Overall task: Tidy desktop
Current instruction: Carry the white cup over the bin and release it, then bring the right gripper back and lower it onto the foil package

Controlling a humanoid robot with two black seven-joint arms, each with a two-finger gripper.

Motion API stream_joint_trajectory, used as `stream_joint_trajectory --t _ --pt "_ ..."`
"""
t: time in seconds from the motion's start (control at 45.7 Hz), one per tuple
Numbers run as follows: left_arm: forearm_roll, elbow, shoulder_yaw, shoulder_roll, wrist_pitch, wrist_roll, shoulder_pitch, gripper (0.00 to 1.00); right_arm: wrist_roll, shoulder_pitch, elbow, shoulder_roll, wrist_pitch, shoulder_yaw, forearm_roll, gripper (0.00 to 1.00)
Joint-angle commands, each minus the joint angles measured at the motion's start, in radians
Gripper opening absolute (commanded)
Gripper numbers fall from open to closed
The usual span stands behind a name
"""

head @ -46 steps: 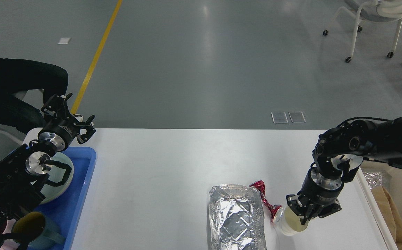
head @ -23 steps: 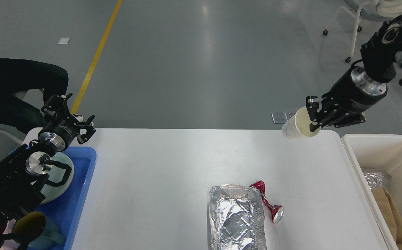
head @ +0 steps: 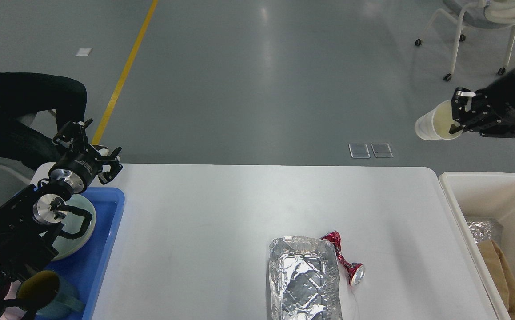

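Note:
The white desktop [head: 221, 222] fills the lower middle of the head view. A crumpled silver foil tray [head: 304, 278] lies on it near the front, with a crushed red can [head: 346, 262] touching its right side. My right gripper [head: 456, 111] is shut on the rim of a white paper cup [head: 433, 126], held tilted high in the air beyond the table's far right corner. My left gripper [head: 89, 141] is open and empty over the far left corner of the desktop.
A blue tray [head: 106, 249] at the left holds a pale plate [head: 77, 226] and a dark mug [head: 46, 291]. A cream bin [head: 501, 200] at the right holds foil and brown paper. A seated person [head: 21, 111] is at the far left; a chair [head: 484, 26] stands at the far right.
My right gripper lifted the paper cup from beside the red can on the desktop, up and to the right, to high above the bin's far side. The left arm has not moved.

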Motion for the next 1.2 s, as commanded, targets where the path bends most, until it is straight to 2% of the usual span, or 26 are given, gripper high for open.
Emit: stream_joint_trajectory --t 0.0,0.285,0.328,0.394,0.438,0.46,0.635,0.788,0.985,1.182 --pt "0.0 0.001 0.0 0.0 0.0 0.0 0.0 0.97 -0.001 -0.221 -0.127 -0.043 -0.15 0.023 0.001 0.0" --pt "0.0 0.001 0.0 0.0 0.0 0.0 0.0 0.97 0.001 -0.595 -0.282 -0.051 -0.441 0.038 0.02 0.0" --pt "0.0 -0.001 0.0 0.0 0.0 0.0 0.0 0.97 0.001 -0.635 -0.299 -0.047 -0.469 0.037 0.017 0.27" --pt "0.0 0.001 0.0 0.0 0.0 0.0 0.0 0.97 0.001 -0.692 -0.338 -0.037 -0.496 0.04 0.015 0.62" --pt "0.0 -0.001 0.0 0.0 0.0 0.0 0.0 0.97 0.001 -0.729 -0.38 -0.025 -0.51 0.049 0.017 0.91" --pt "0.0 -0.001 0.0 0.0 0.0 0.0 -0.002 0.97 0.001 -0.744 -0.401 -0.014 -0.516 0.056 0.018 1.0" --pt "0.0 -0.001 0.0 0.0 0.0 0.0 0.0 0.97 -0.001 -0.855 -0.481 0.035 -0.521 0.121 0.018 1.0" --pt "0.0 -0.001 0.0 0.0 0.0 0.0 -0.002 0.97 -0.001 -0.829 -0.475 0.035 -0.509 0.129 0.02 1.0" --pt "0.0 0.001 0.0 0.0 0.0 0.0 0.0 0.97 -0.004 -0.585 -0.391 0.053 -0.454 0.112 0.018 1.0" --pt "0.0 -0.001 0.0 0.0 0.0 0.0 0.0 0.97 -0.004 -0.314 -0.323 0.16 -0.231 0.093 0.018 1.0"
